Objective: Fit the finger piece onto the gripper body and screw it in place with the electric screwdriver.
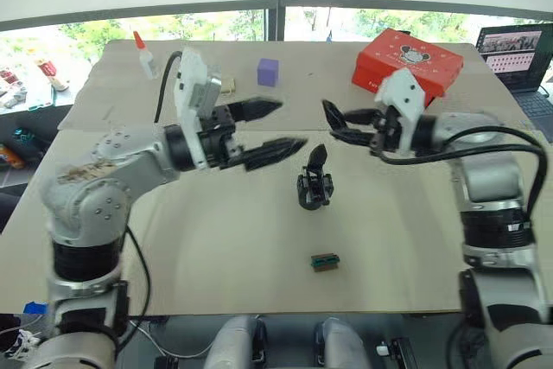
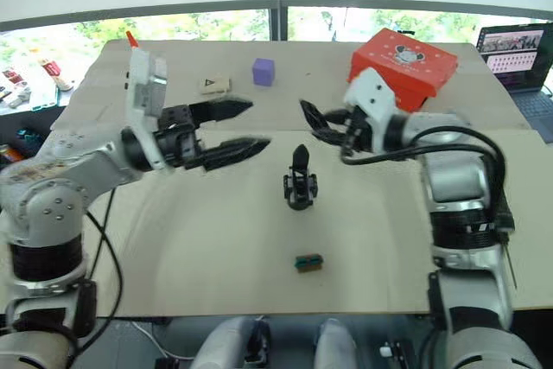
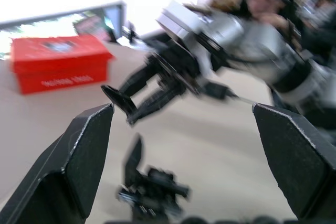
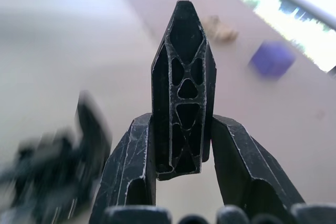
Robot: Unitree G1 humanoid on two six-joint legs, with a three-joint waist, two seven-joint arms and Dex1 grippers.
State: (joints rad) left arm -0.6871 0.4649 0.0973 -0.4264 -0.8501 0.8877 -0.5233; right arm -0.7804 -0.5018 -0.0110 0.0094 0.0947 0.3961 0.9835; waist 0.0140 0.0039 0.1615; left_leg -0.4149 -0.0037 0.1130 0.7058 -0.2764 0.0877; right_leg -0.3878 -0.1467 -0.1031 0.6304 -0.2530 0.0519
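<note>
The gripper body (image 1: pixel 314 181) stands upright on the table (image 1: pixel 216 257), with a small green-and-brown block (image 1: pixel 325 262) lying nearer the robot than it. The right gripper (image 4: pixel 181 145) is clamped on the finger piece (image 4: pixel 182 87), above and just behind the gripper body. The left gripper (image 1: pixel 268 131), left of it, has its fingers wide apart

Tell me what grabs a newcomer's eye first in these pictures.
The right gripper is shut on the finger piece, held above the table. The gripper body stands at the table's centre just below, with the left gripper open beside it. A red box sits at the far right.
</note>
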